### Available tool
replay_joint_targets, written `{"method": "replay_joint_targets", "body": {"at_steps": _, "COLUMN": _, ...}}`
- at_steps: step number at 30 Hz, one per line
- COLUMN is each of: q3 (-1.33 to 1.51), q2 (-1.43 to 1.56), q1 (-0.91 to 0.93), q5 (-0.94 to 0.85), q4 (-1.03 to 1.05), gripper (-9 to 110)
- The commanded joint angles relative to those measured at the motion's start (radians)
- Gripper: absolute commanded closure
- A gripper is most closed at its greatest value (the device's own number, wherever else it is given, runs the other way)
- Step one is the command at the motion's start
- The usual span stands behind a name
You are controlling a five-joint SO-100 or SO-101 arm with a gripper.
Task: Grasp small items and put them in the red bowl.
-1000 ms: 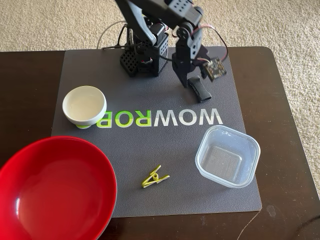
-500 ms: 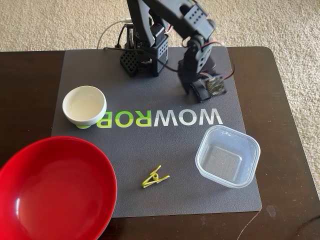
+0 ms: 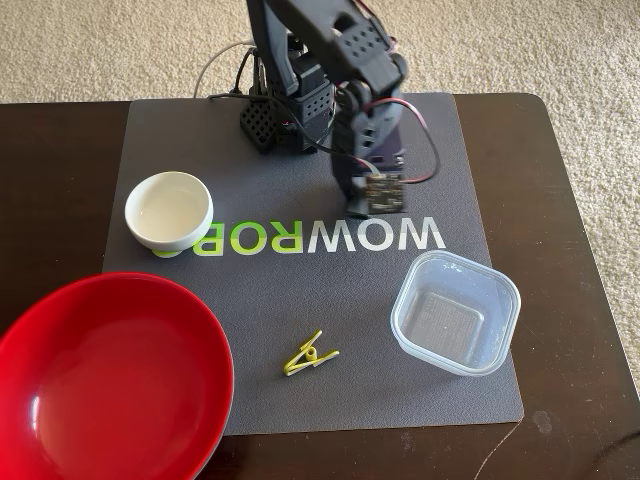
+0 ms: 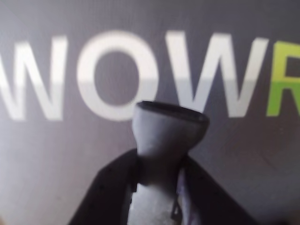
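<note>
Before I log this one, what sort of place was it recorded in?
Most likely a room at home, not a lab: a dark wooden table stands on beige carpet, and a grey WOWROBO mat on it carries household things, a red bowl and a white bowl.

The end effector (image 4: pixel 164 154) grips a small black oblong clip (image 4: pixel 169 125) just below the mat's white "WOW" lettering (image 4: pixel 136 75) (slightly blurred).
</note>
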Motion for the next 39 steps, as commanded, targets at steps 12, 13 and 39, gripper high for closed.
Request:
{"method": "replay_joint_targets", "body": {"at_steps": 12, "q3": -1.014, "q2": -0.374, "q1": 0.934, "q5": -0.078, "q4": 0.075, "gripper": 101}}
{"method": "replay_joint_targets", "body": {"at_steps": 13, "q3": -1.195, "q2": -0.508, "q1": 0.966, "q5": -0.109, "q4": 0.137, "gripper": 101}}
{"method": "replay_joint_targets", "body": {"at_steps": 39, "q3": -2.566, "q2": -1.548, "q1": 1.078, "q5": -0.140, "q4": 0.609, "gripper": 57}}
